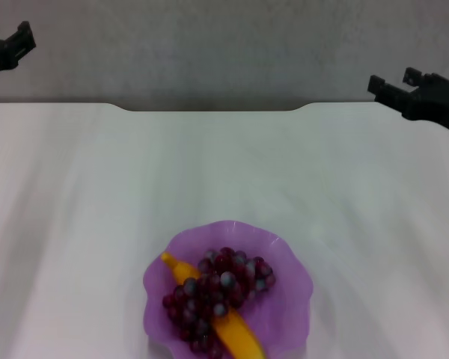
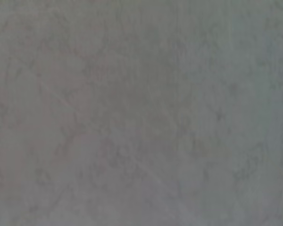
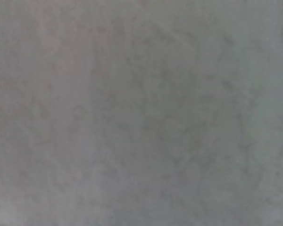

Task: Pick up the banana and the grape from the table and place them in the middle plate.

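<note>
I've got the middle plate sitting at the near edge of the table, roughly centred in my head view, its wavy purple rim partly cut off at the bottom of the picture. Both fruits are in it: the banana lies on a diagonal across the dish, one end poking out toward my left at the far side, the other running down toward the near rim, and the grape bunch is draped right over the banana's middle, covering it and touching it, with berries spreading toward both sides of the plate. My left gripper is up in the far left corner of the head view, beyond the table's far edge and well apart from the plate; I see dark parts there, but I cannot tell whether its fingers are apart or together. My right gripper hangs at the far right, just above the table's far edge, also well apart from the plate; two dark prongs show there with a small gap between them, so its fingers look parted, and nothing sits between them. Both wrist views give me only a plain, mottled grey surface, no fingers and no fruit in them. The table's notched far edge runs across the head view behind everything.
</note>
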Robot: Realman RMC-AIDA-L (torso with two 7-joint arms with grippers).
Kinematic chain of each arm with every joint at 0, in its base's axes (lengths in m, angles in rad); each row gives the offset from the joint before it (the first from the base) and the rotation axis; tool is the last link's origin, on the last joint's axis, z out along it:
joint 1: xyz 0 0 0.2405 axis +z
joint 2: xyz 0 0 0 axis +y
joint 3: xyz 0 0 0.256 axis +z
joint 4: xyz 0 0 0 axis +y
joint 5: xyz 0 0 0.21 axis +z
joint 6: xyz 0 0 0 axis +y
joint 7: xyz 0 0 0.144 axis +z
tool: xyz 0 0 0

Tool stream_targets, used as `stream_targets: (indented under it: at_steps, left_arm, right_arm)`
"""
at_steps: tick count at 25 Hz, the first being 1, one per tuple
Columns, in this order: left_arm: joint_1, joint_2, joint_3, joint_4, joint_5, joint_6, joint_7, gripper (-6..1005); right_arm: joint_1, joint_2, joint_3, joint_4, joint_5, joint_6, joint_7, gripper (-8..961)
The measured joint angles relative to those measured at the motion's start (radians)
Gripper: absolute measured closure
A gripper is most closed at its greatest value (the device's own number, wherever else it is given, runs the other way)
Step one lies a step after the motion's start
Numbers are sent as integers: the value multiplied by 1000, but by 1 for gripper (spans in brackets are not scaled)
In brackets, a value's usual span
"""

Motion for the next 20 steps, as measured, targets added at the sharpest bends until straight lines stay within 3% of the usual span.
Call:
stream_targets:
  at_steps: [7, 12, 20]
  left_arm:
    - [-20, -12, -12, 29, -74, 20, -15, 139]
    - [-15, -22, -95, 41, -209, 2, -22, 140]
    - [-7, -31, -116, 41, -186, 13, 107, 140]
  right_arm:
    - [14, 0, 14, 12, 3, 26, -19, 182]
    - [23, 2, 11, 13, 5, 25, -19, 182]
    - [29, 2, 12, 14, 4, 26, -31, 182]
